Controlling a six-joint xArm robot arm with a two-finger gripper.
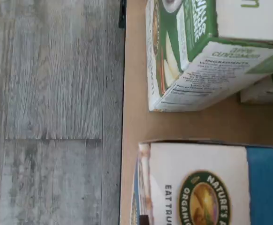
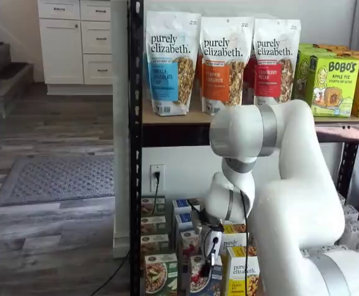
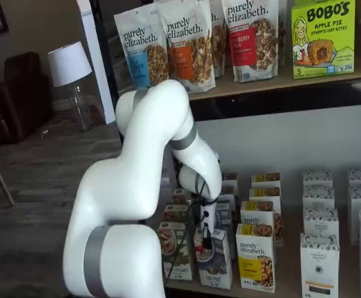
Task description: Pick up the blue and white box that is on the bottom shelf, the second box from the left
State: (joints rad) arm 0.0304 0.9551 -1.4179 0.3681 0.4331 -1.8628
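My arm [image 3: 137, 205] fills the front of the rack. Beside the yellow carton [image 3: 256, 257], on its left on the bottom shelf [image 3: 280, 288], stands the blue and white box [image 3: 216, 264]: white upper panel, blue below, a bowl of granola with red berries pictured. My gripper [image 3: 206, 239] is at its top, fingers partly open.

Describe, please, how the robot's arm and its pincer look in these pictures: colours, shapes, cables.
The glossy white rounded arm is built of thick tube-like segments, with grey bands at the joints. A thin black cable runs down its slimmer wrist part. The pincer has a small white body and two narrow black fingers. No markings or logos are readable on it.
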